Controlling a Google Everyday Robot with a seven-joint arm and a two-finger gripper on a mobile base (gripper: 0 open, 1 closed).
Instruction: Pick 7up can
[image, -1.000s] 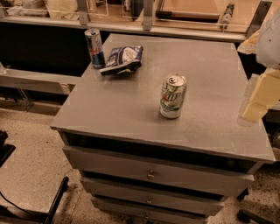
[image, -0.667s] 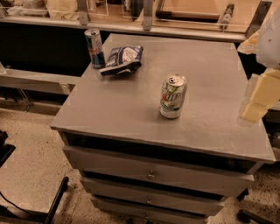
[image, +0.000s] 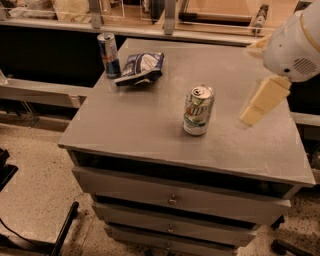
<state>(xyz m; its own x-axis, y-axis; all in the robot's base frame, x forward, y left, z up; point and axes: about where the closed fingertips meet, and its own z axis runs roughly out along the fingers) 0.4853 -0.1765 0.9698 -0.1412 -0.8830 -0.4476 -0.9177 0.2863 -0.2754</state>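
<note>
7up can (image: 198, 110) stands upright near the middle of the tabletop (image: 150, 127), long axis vertical. The hand (image: 260, 102) hangs to the can's right in the view, near it but apart, with nothing between them. Released or clenched: released. The reach likely runs leftward.

And the claw (image: 257, 107) is on the move: it's swung in from the right edge of the desk (image: 140, 125), now hovering over the right side, closer to the 7up can (image: 198, 110).
</note>
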